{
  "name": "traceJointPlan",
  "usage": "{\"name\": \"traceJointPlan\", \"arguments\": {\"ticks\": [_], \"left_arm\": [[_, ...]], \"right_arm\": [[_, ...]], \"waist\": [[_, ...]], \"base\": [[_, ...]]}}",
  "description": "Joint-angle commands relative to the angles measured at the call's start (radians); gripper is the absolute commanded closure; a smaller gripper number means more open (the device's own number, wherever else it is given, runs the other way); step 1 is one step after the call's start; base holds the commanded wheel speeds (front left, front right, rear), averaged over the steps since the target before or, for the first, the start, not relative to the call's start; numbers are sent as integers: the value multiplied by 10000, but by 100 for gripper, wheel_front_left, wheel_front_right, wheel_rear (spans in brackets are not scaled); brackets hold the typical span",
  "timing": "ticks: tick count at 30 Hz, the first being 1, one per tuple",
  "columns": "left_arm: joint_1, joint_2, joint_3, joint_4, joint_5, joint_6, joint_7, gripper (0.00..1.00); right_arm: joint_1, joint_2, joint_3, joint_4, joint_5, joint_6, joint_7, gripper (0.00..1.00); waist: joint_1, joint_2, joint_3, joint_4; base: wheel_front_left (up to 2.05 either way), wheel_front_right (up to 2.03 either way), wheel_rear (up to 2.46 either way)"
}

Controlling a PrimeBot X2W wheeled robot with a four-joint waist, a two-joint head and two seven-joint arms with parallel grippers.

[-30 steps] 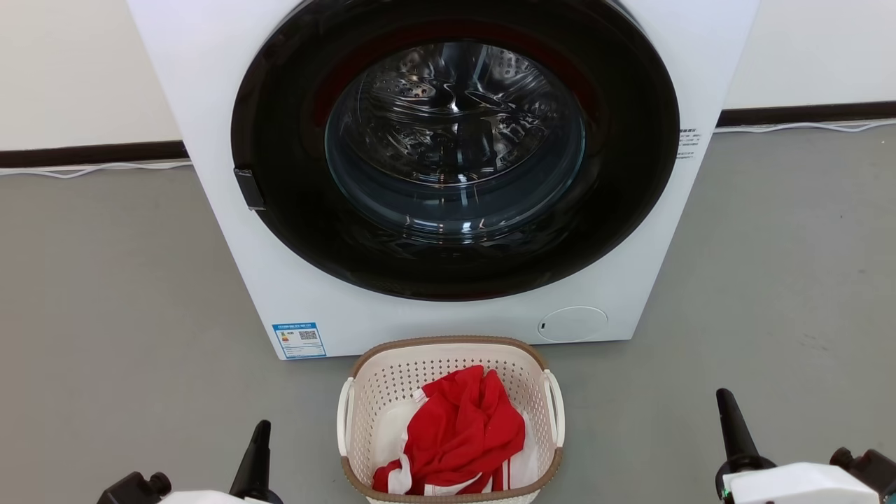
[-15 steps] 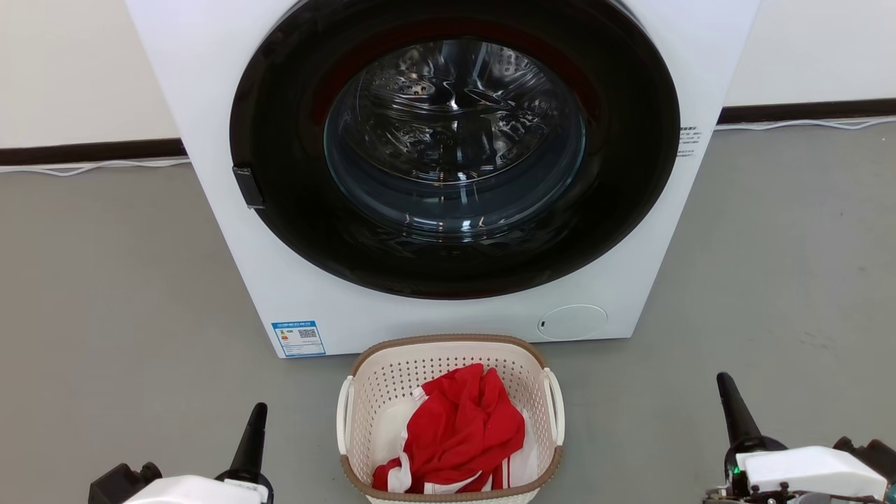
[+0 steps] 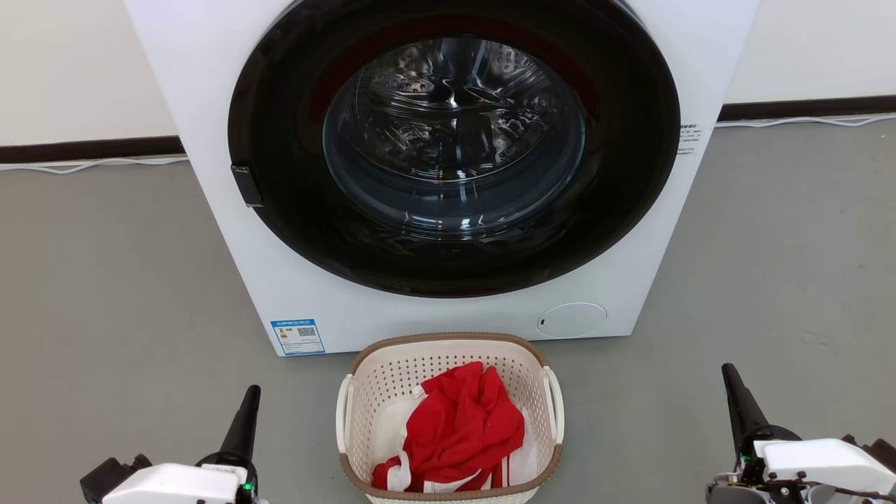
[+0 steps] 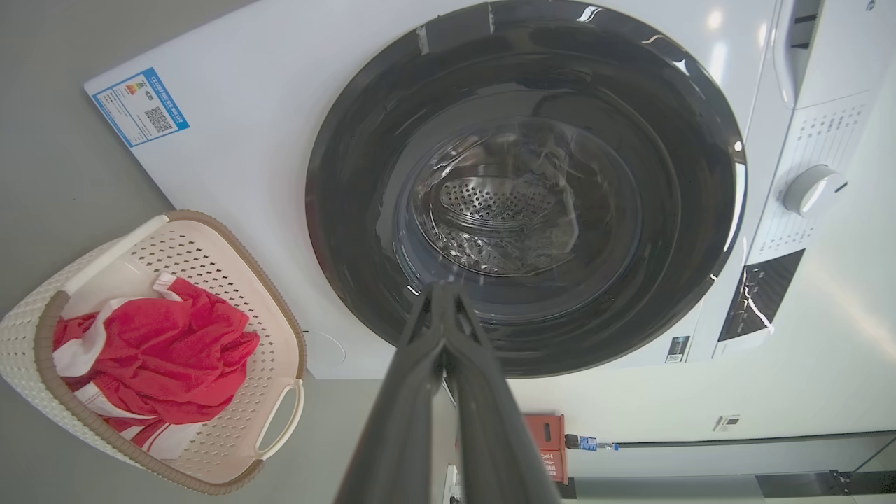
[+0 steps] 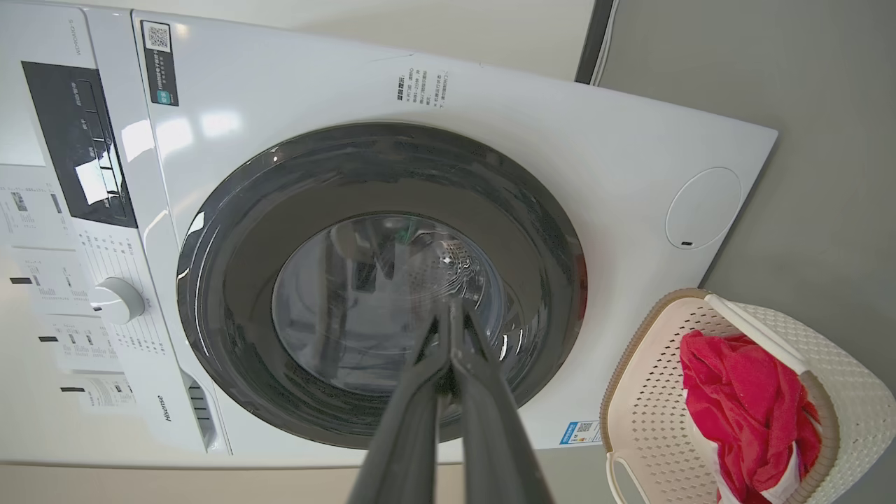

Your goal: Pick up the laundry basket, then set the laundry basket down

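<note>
The basket (image 3: 448, 364) was found standing upright on the floor (image 3: 105, 280), just before the washer (image 3: 210, 105) and below its round door (image 3: 455, 154). A red and white cloth (image 3: 462, 427) was heaped inside it. It was held by neither gripper.

The left gripper (image 3: 250, 399) was held low to the basket's left and the right gripper (image 3: 731, 381) low to its right. Each was kept well apart from the basket and pointed toward the washer. In both wrist views the fingers were seen pressed together, with nothing pinched between them.

The basket was thus flanked about evenly, which was judged to suit its two loop handles, the left handle (image 3: 344, 413) and the right handle (image 3: 556, 406). Such a stance would be taken before a lift as well as after a set-down, and which it was could not be settled.

The far rim lay close to the washer's front, though whether it touched could not be told, so little room was left behind the basket. Open floor was left on both sides, between each handle and its gripper. The near rim was seen just above the bottom edge of the head view. The handles stood slightly proud of the side walls, and a narrow gap was left behind each loop.
</note>
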Motion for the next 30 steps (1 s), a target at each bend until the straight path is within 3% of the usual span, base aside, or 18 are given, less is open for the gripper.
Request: {"name": "traceJointPlan", "arguments": {"ticks": [1, 17, 30], "left_arm": [[-640, 97, 342, -171, -300, -188, 64, 100], [-1086, 70, 710, 103, -2175, -567, 552, 100], [-1098, 28, 773, 110, -2156, -573, 606, 100]], "right_arm": [[-494, -124, 155, -247, 300, 64, 123, 100], [-767, -118, -37, -232, 2005, 73, 600, 100], [-774, -96, -72, -230, 2005, 73, 633, 100]], "waist": [[0, -1, 4, -1], [0, -1, 54, -14], [0, -1, 55, -14]], "base": [[0, 0, 0], [0, 0, 0], [0, 0, 0]]}}
